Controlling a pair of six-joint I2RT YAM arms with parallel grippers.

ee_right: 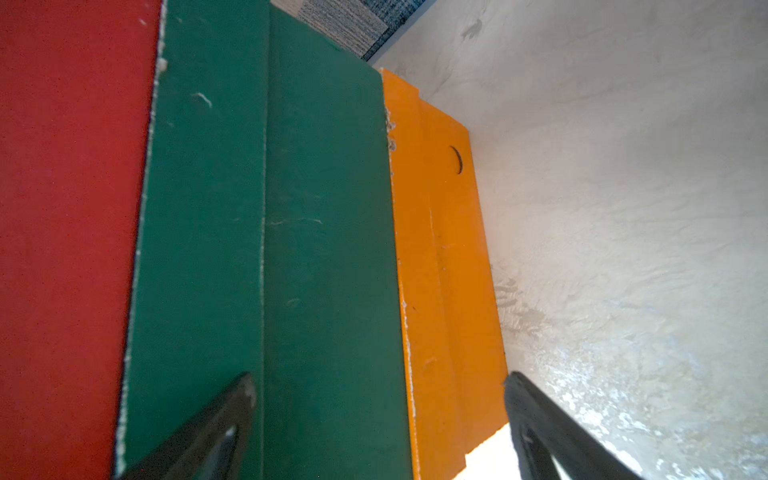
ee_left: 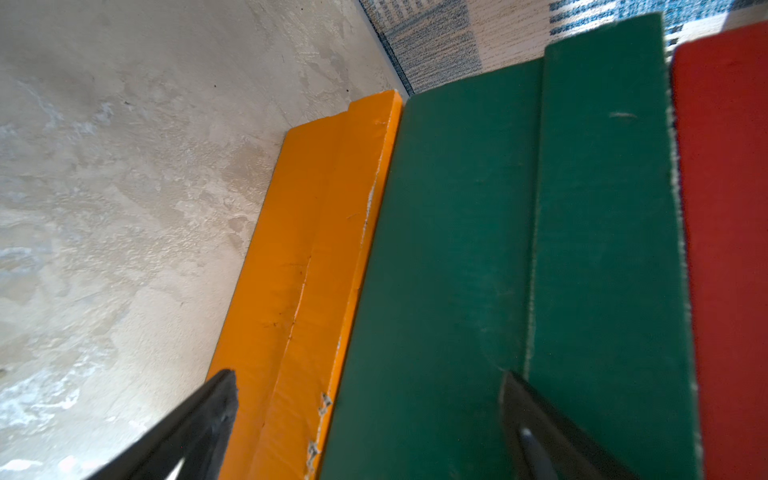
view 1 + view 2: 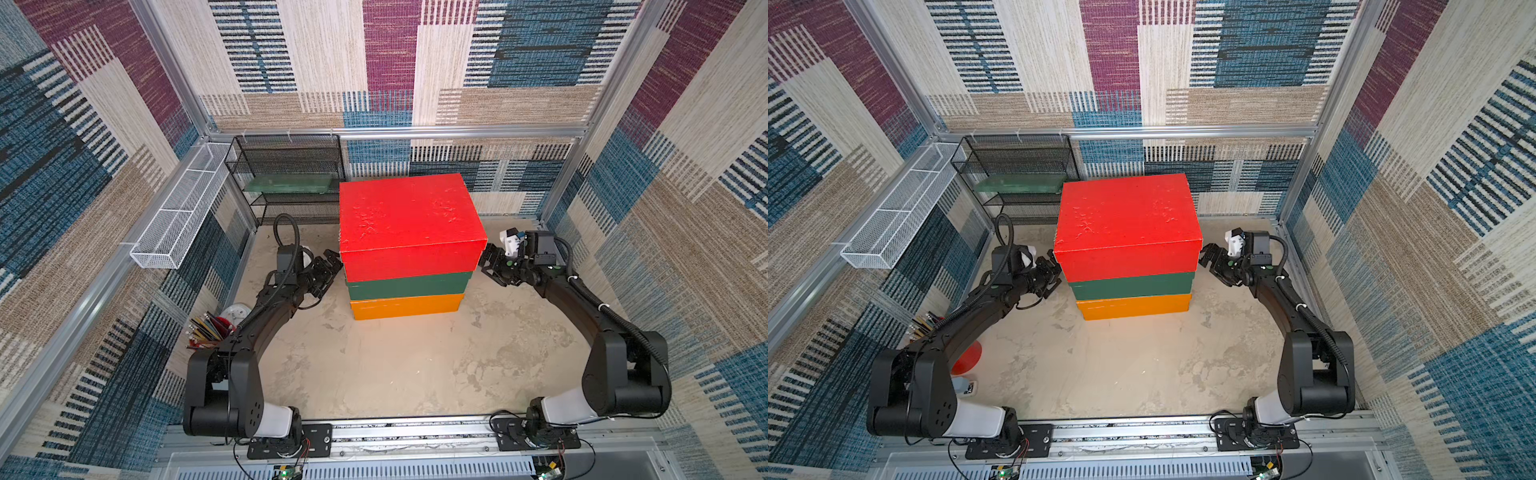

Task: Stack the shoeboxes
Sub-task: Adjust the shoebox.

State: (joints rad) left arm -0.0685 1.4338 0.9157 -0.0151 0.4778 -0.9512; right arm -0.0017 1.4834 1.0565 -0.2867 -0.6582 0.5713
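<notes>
Left wall: white mesh basket [image 3: 178,212]. Back left corner: black mesh shelf [image 3: 286,166] holding a flat green board [image 3: 291,183]. Near the left arm's elbow: red pencil cup [image 3: 210,328].

Left gripper [image 3: 327,271]: jaws spread wide, nothing between them, just beside the left end of the stack; its fingers [image 2: 199,428] frame the orange and green ends in the left wrist view.

Centre of the table [image 3: 395,365]: orange box [image 3: 405,307] at the bottom, green box [image 3: 409,284] on it, red box [image 3: 407,216] on top, edges roughly flush.

Right gripper [image 3: 488,266]: jaws wide, empty, just beside the stack's right end. Contact with the boxes cannot be told on either side.
</notes>
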